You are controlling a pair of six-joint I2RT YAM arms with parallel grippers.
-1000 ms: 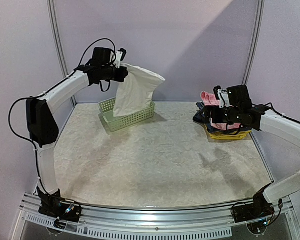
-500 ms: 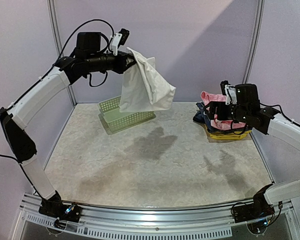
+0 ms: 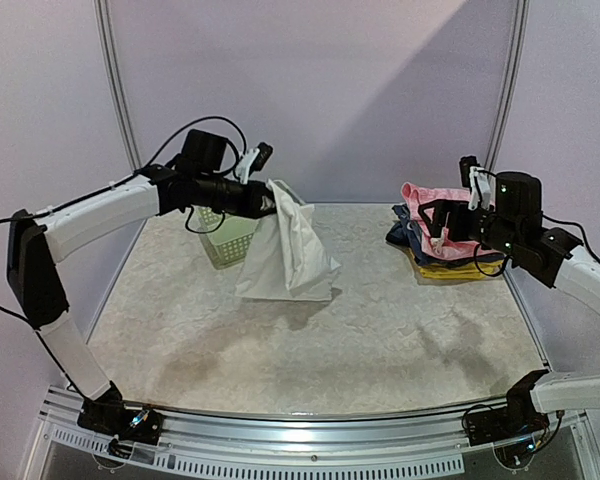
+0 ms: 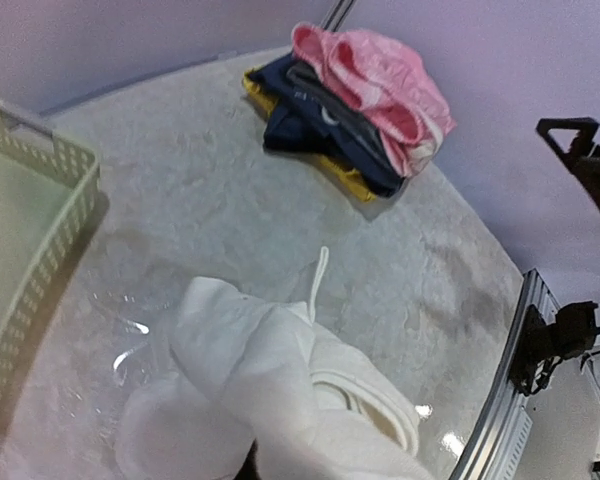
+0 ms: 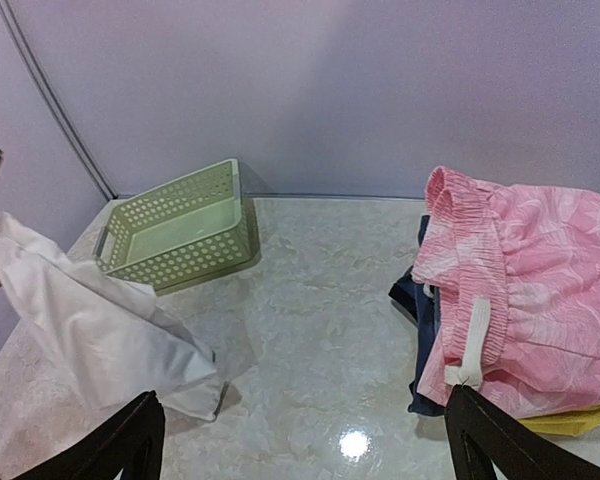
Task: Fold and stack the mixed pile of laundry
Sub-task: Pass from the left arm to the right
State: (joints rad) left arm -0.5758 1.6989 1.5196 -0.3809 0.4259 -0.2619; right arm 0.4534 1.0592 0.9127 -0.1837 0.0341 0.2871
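Cloth first: my left gripper (image 3: 267,197) is clamped tight on the top edge of the white piece (image 3: 285,255). The piece hangs from it in a loose drape, with its bottom corner down on the table (image 3: 380,340), just in front of the pale green basket (image 3: 223,238). On the left wrist view the white folds fill the lower frame (the fingers themselves are buried under them). My right gripper (image 5: 305,450) is spread as wide as it goes, with nothing between the fingers (image 5: 130,435). It hovers well above and in front of the pink piece (image 3: 435,205), not touching it. That piece lies crumpled on top of the dark blue and yellow clothes (image 3: 425,255) at the table's far right.
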